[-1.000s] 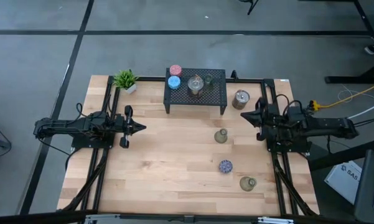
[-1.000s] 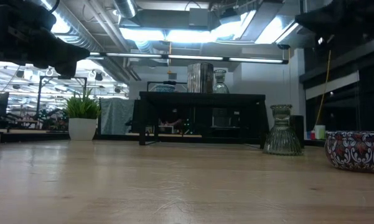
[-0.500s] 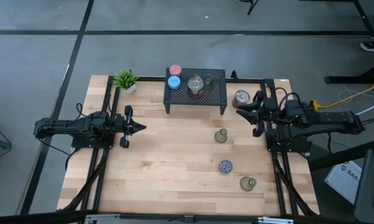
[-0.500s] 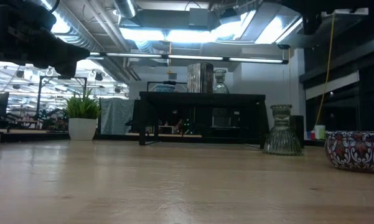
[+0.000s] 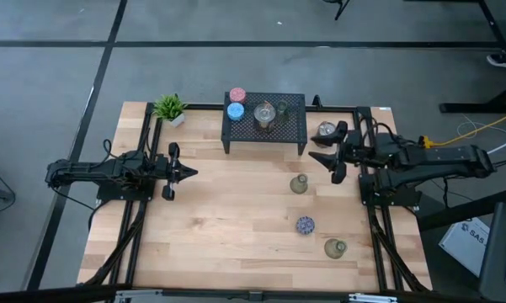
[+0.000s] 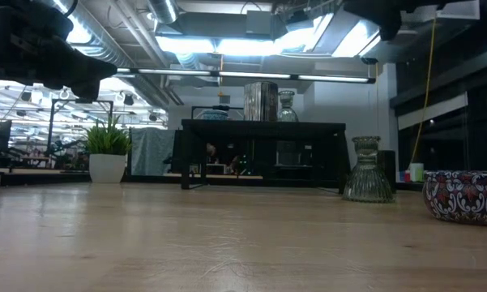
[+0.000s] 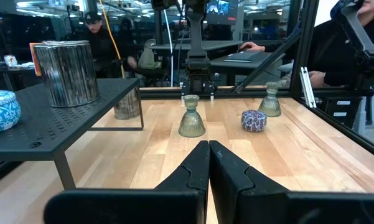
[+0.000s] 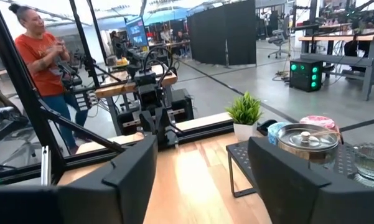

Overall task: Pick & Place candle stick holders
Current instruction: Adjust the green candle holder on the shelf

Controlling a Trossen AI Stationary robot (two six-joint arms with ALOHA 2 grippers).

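Note:
A black wire-mesh rack (image 5: 265,119) at the table's far edge carries a pink holder (image 5: 237,95), a light blue one (image 5: 235,110), a shiny silver one (image 5: 265,114) and a clear glass one (image 5: 282,108). On the wood stand an olive-grey holder (image 5: 299,184), a speckled dark blue one (image 5: 305,225), a second olive-grey one (image 5: 335,247) and a silver one (image 5: 326,130). My right gripper (image 5: 320,151) hovers open above the table, beside that silver holder, pointing level toward the table's left. My left gripper (image 5: 187,172) waits shut at the left.
A small green potted plant (image 5: 170,108) stands at the far left corner. Black frame rails (image 5: 139,227) run along both sides of the table. Bare wood (image 5: 236,210) lies between the two arms. A person (image 8: 43,62) stands beyond the table's left side.
My right gripper has risen and gone toward the table's left edge, coming level with the silver holder on the wood, and its fingers have opened. The holders have kept their places.

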